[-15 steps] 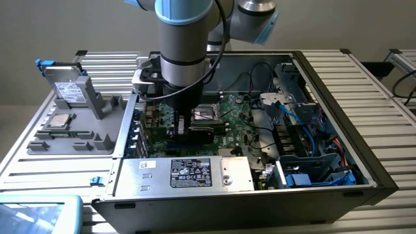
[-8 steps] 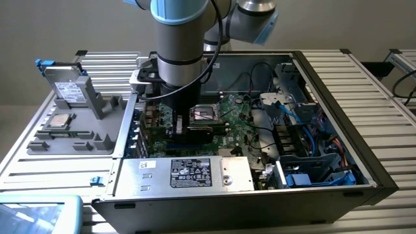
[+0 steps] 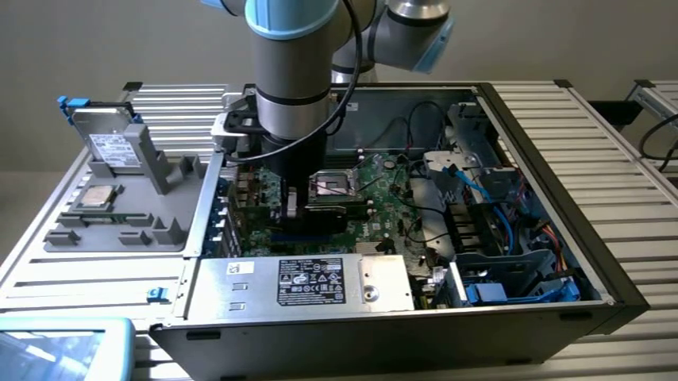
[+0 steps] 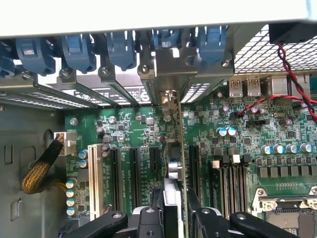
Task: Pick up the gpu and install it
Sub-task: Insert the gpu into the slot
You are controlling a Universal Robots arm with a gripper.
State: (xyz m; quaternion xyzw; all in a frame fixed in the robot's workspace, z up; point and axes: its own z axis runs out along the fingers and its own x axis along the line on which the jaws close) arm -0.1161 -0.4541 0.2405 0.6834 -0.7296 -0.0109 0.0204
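The gpu is seen edge-on in the wrist view, standing upright over the green motherboard between the black expansion slots. Its silver end bracket reaches the rear slot openings of the case. My gripper is shut on the card, with a black finger on either side. In the exterior view the gripper is low inside the open computer case, just to the exterior view's left of the processor socket. I cannot tell whether the card's lower edge touches a slot.
Blue retention clips line the rear wall above the brackets. A red-black cable crosses near the ports. The silver power supply sits along the case's near edge in the exterior view, with blue cables on the right. A grey tray outside holds a hard drive and a processor chip.
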